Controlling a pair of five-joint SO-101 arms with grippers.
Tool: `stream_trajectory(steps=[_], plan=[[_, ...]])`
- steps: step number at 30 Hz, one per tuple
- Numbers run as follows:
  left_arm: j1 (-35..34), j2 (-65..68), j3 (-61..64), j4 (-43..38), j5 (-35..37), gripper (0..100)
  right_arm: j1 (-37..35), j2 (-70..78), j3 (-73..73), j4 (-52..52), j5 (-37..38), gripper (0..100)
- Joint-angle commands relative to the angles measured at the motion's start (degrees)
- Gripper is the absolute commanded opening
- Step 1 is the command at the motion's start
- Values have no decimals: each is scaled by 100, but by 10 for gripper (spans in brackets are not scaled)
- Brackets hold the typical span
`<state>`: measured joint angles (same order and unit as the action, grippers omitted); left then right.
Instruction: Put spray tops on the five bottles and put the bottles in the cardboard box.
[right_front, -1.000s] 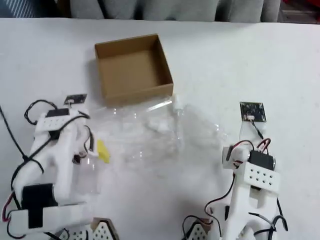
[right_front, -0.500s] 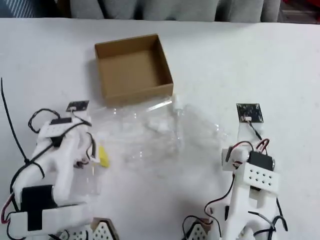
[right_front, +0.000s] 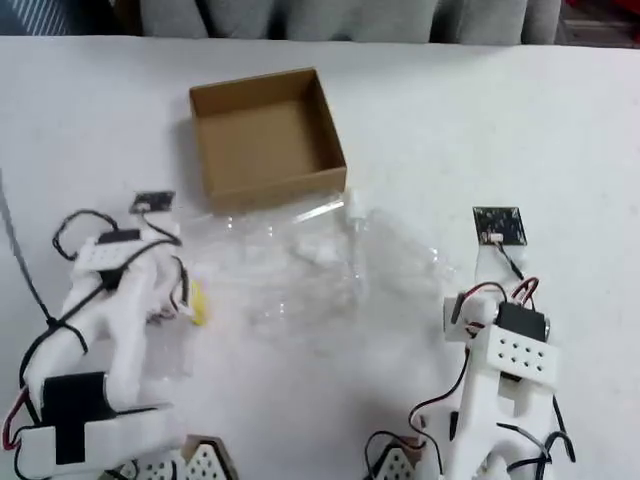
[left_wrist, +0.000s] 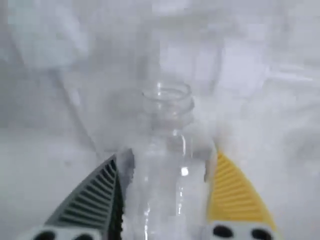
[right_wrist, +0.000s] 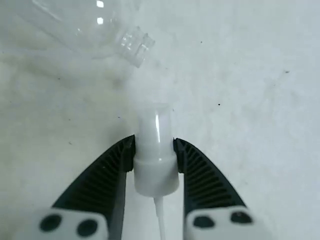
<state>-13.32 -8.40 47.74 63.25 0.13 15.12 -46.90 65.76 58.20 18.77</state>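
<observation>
Left gripper (left_wrist: 167, 160) clamps one bottle (left_wrist: 167, 102); right gripper (right_wrist: 153, 141) clamps one spray top (right_wrist: 155, 172); one cardboard box (right_front: 275, 186).

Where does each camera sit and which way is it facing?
High view: fixed above the table, looking down on the cardboard box, left arm and right arm.
Left wrist view: on the left arm, facing past the left hand gripping a bottle.
Right wrist view: on the right arm, facing the table past the right hand gripping a spray top.
Shared: the yellow finger, high and left wrist views.
</observation>
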Motion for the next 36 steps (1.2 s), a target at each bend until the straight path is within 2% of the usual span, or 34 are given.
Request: stream_trajectory(steps=[1, 6, 10, 13, 18, 21, 28, 32, 36], plan=[[418, -488, -985, 888, 70, 20, -75, -101, -44, -145, 35, 17], [1244, -1798, -1178, 1204, 97, 20, -66, -101, 114, -453, 26, 17], [1851, -2932, -1037, 1064, 97, 20, -75, -101, 141, -497, 26, 17], [2123, -3521, -651, 615, 97, 20, -251, -101, 141, -558, 70, 18], [2193, -4013, 484, -774, 97, 20, -1033, -154, 97, -681, 70, 18], [2158, -4233, 1064, -1530, 97, 20, -1420, -154, 97, -1411, 62, 17], [2158, -5077, 1811, -2110, 97, 20, -1727, -163, -105, -3969, 62, 16], [2158, -5824, 2242, -2426, 97, 20, -2132, -286, -677, -4171, -18, 16], [2193, -6738, 2901, -2848, 97, 20, -2659, -567, -1257, -4154, -1037, 15]])
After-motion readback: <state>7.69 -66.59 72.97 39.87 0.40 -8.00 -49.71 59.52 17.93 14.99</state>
